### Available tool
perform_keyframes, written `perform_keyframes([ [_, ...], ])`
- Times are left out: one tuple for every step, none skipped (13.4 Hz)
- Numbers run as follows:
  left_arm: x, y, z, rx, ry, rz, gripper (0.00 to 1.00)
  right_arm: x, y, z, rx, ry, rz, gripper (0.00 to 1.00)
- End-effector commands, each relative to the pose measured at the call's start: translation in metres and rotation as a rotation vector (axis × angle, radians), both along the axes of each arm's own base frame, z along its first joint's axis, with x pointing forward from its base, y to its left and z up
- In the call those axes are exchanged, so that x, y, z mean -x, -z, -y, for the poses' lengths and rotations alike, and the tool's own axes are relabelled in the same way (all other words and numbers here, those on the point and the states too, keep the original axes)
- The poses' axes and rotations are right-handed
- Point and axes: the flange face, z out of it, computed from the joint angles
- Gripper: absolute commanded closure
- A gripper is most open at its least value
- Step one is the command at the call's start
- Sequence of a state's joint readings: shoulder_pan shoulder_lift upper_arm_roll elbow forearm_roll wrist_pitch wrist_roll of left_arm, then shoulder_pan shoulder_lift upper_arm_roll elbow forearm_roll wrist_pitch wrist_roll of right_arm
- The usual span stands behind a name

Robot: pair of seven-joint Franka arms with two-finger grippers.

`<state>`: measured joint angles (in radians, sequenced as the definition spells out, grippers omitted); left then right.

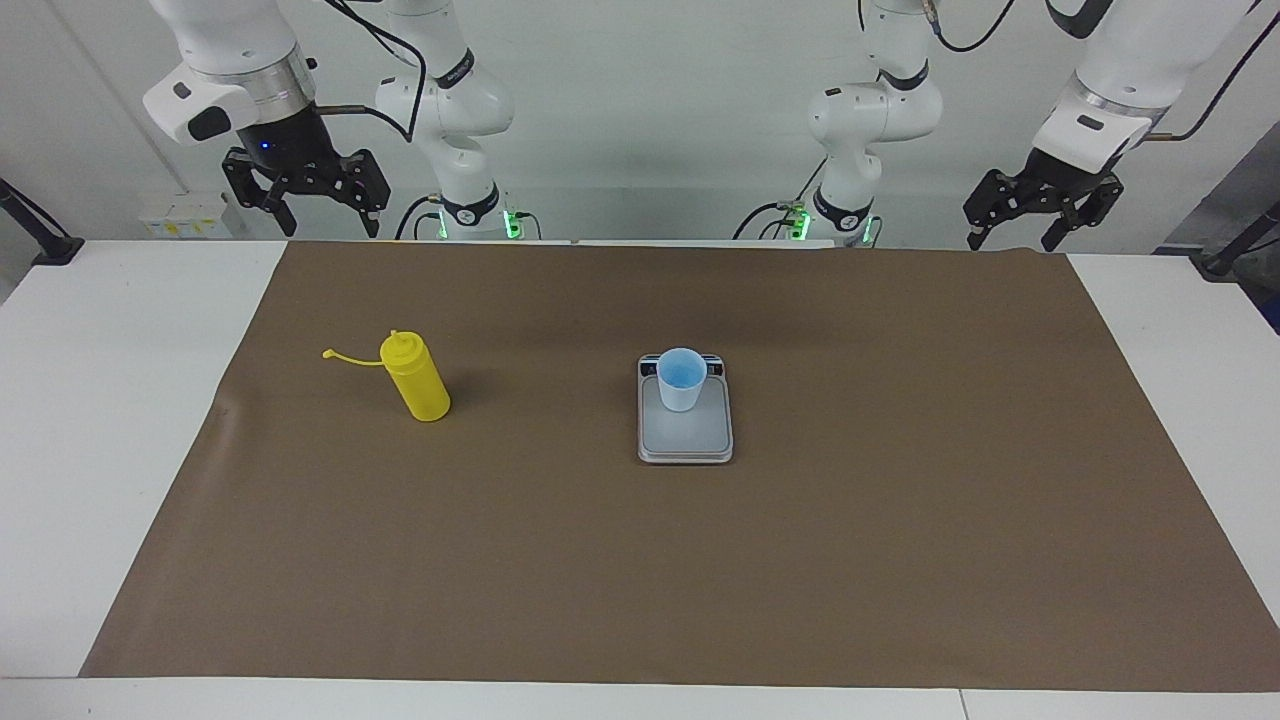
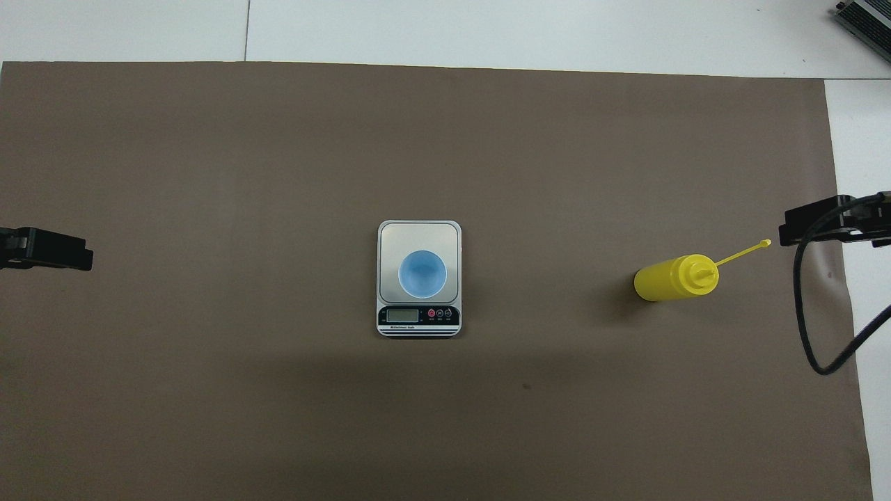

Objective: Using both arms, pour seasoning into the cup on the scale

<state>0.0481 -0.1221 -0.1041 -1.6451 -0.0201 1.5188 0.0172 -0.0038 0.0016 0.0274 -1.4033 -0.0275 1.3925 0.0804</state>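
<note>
While both tools hang spread and empty, the right tool [image 1: 305, 190] high near the seasoning [image 1: 415, 376] at its end of the counter [image 1: 120, 400], the left tool [image 1: 1040, 208] waits; the cup [image 1: 681, 379] stands on the scale [image 1: 686, 432], ready for pouring.

light: bright, even, from above | shadows: soft, faint on the brown mat [image 1: 640, 560] | focus: sharp | glare: none

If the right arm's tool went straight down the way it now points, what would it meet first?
Probably the seasoning bottle, or the brown mat right beside it; the right tool hangs open, though depth is unclear.
</note>
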Motion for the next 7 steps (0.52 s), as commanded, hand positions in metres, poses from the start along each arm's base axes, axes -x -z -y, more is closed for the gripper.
perform_keyframes([
  [0.008,0.0,-0.002,0.001,0.006,0.012,0.0,0.031,-0.016,0.004,-0.014,0.057,-0.03,0.0],
  [0.008,0.0,-0.002,0.001,0.006,0.01,0.0,0.035,-0.009,0.003,-0.013,0.054,-0.047,0.0],
  [0.008,0.0,-0.003,0.001,0.005,0.012,0.0,0.034,-0.005,0.005,-0.013,0.052,-0.036,0.0],
  [0.008,0.0,-0.002,0.001,0.006,0.01,0.0,0.03,0.001,0.01,-0.016,0.06,-0.041,0.0],
  [0.008,0.0,-0.002,0.001,0.006,0.012,0.0,0.027,0.009,0.018,-0.021,0.073,-0.054,0.0],
  [0.008,0.0,-0.002,0.001,0.006,0.012,0.0,0.021,0.023,0.016,-0.022,0.072,-0.061,0.0],
  [0.008,0.0,-0.002,0.001,0.006,0.012,0.0,0.021,0.038,0.013,-0.022,0.065,-0.049,0.0],
])
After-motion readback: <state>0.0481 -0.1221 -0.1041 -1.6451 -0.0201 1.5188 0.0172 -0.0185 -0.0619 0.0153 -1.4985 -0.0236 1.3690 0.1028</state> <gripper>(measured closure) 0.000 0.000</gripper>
